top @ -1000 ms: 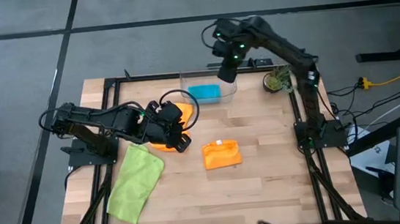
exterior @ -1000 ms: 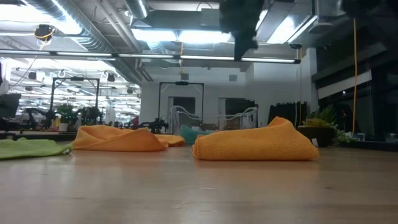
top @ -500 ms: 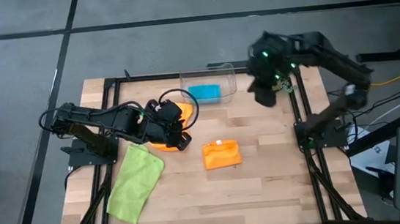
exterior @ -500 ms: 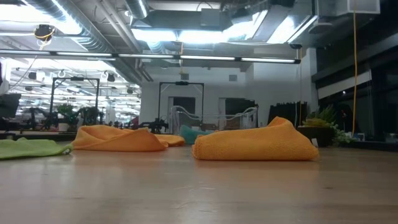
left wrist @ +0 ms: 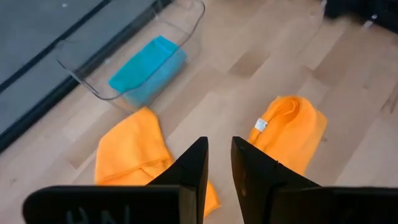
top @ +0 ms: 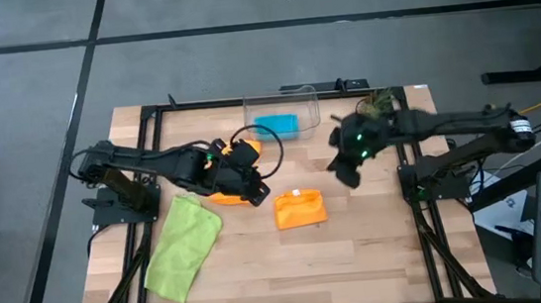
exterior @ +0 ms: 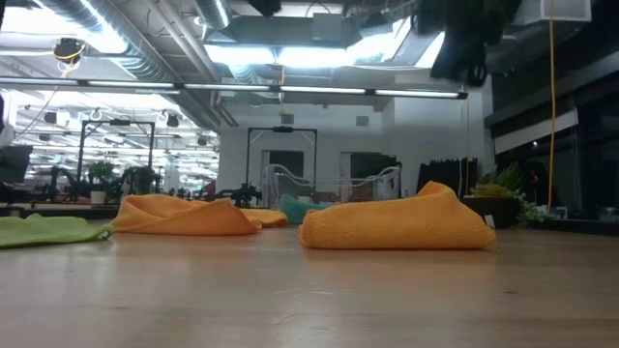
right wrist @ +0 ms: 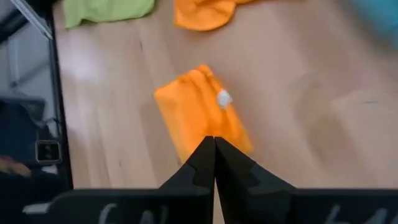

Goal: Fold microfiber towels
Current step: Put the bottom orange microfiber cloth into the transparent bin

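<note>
With the right gripper [top: 344, 172] shut and empty above the folded orange towel [top: 300, 209] and the left gripper [top: 250, 181] slightly parted, empty, over the loose orange towel [left wrist: 130, 155], grasping the folded towel with both grippers was advisable.

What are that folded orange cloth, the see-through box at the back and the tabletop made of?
The folded orange cloth looks like soft, matte microfiber: its surface is finely nubbly and it slumps at the edges. The see-through box seems to be clear, glossy plastic, since the blue towel shows through its walls. The tabletop looks like pale wood planks with visible seams.
</note>
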Robot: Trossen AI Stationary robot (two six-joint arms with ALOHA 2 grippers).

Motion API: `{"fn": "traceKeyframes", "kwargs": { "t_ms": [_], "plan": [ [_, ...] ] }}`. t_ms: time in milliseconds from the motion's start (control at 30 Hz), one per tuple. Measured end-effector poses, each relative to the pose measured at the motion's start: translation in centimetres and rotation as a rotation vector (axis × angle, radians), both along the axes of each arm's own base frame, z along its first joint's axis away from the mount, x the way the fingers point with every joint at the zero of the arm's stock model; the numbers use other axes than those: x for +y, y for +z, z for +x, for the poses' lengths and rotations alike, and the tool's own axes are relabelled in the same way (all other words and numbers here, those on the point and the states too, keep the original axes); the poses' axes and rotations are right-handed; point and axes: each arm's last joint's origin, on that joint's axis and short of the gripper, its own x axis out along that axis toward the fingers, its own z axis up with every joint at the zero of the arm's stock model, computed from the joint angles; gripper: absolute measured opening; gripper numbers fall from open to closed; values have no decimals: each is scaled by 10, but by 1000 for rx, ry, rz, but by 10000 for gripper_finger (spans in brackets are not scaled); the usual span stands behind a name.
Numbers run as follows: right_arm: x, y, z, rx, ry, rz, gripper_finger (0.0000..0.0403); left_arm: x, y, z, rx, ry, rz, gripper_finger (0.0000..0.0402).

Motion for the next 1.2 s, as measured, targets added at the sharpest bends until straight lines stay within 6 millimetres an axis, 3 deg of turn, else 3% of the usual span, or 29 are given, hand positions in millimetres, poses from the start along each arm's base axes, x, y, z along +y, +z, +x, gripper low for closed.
{"fn": "traceKeyframes", "kwargs": {
  "t_ms": [100, 200, 300, 433, 667, 800, 967, 1200],
  "plan": [
    [5, -38, 9, -48, -2, 85, 12, 2, -7, 10, -3, 8, -37, 76],
    [6, -70, 12, -45, -110, 183, 13, 2, -12, 16, 9, -8, -62, 100],
    [6, -92, 10, -20, -205, 287, 22, 2, -12, 17, 9, -24, -95, 129],
    [6, -109, 9, 3, -258, 294, 59, 3, -12, 17, 8, -22, -55, 157],
    [4, -117, 16, -70, -163, 134, 149, 0, -16, 21, 30, -45, -7, 160],
    [4, -116, 22, -125, -131, 126, 188, -7, -21, 24, 42, -62, -7, 160],
    [4, -114, 26, -165, -120, 133, 212, -14, -37, 36, 86, -74, -1, 159],
    [4, -114, 25, -167, -85, 98, 216, -18, -54, 53, 55, -44, -59, 159]
  ]
}}
